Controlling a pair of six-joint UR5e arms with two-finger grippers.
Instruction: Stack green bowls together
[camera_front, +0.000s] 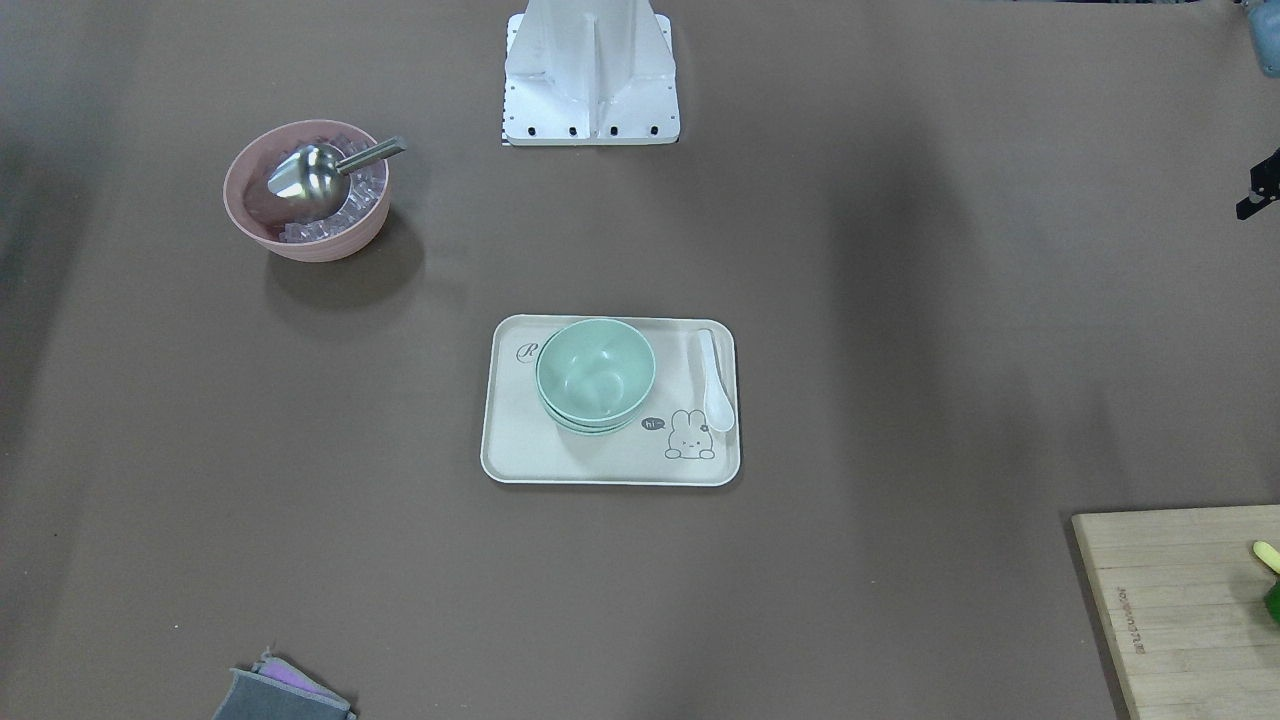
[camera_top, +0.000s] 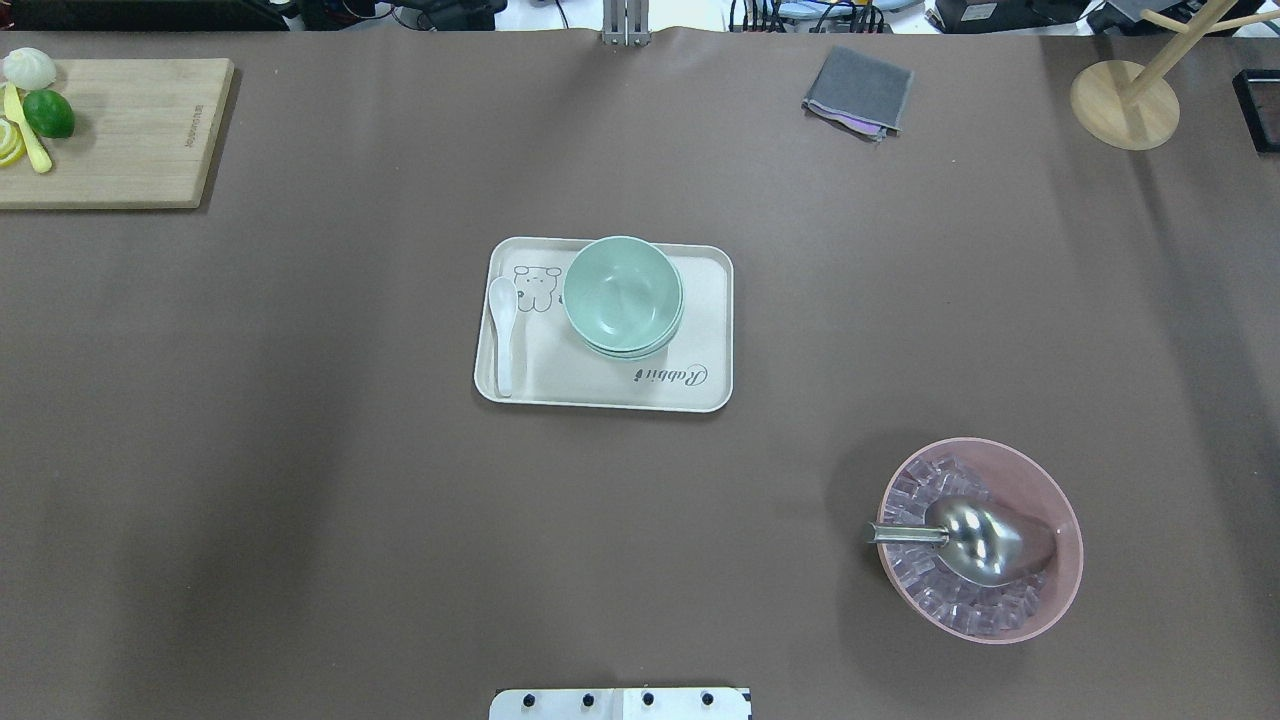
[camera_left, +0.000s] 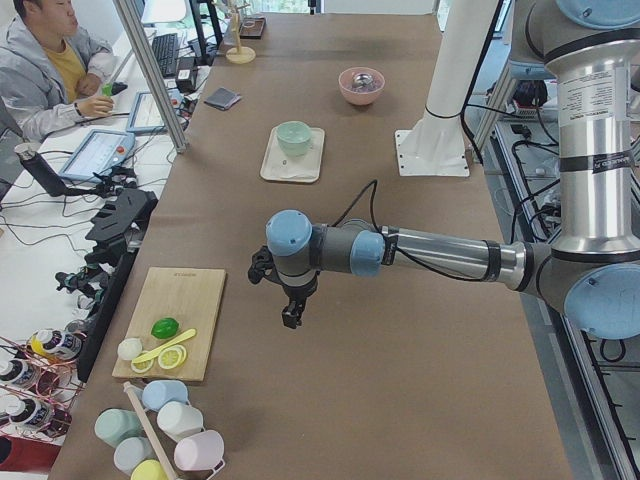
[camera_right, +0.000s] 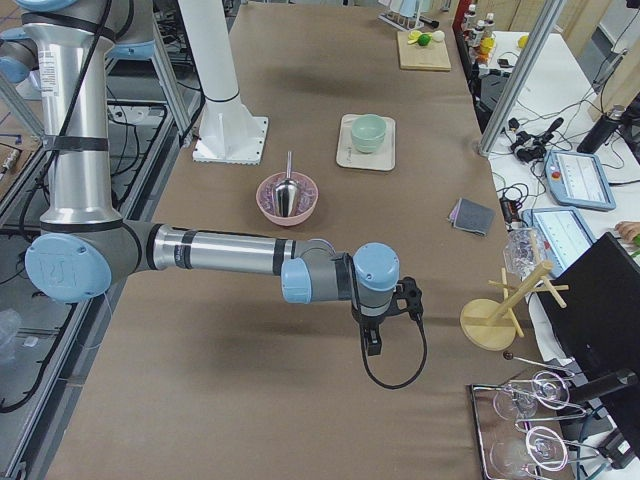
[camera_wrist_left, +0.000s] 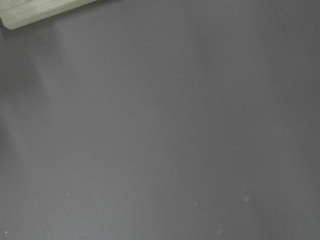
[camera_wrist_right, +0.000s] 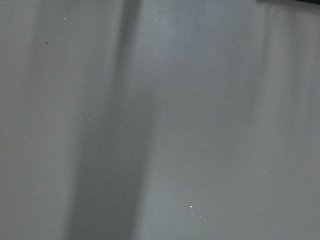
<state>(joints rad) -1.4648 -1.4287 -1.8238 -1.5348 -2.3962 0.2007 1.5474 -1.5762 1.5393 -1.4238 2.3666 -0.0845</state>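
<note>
The green bowls (camera_top: 622, 295) sit nested in one stack on the far part of a cream rabbit tray (camera_top: 600, 390) at the table's middle; the stack also shows in the front view (camera_front: 595, 372). At least two rims show below the top bowl. My left gripper (camera_left: 291, 318) hangs above bare table near the cutting board, far from the tray. My right gripper (camera_right: 374, 347) hangs above bare table at the other end, beyond the pink bowl. Whether either is open or shut cannot be told. Both wrist views show mostly table surface.
A white spoon (camera_top: 501, 330) lies on the tray's left side. A pink bowl (camera_top: 1040, 600) with ice and a metal scoop (camera_top: 975, 540) stands front right. A cutting board (camera_top: 120, 135) with lime is far left, a grey cloth (camera_top: 858, 92) and a wooden stand (camera_top: 1125, 103) far right.
</note>
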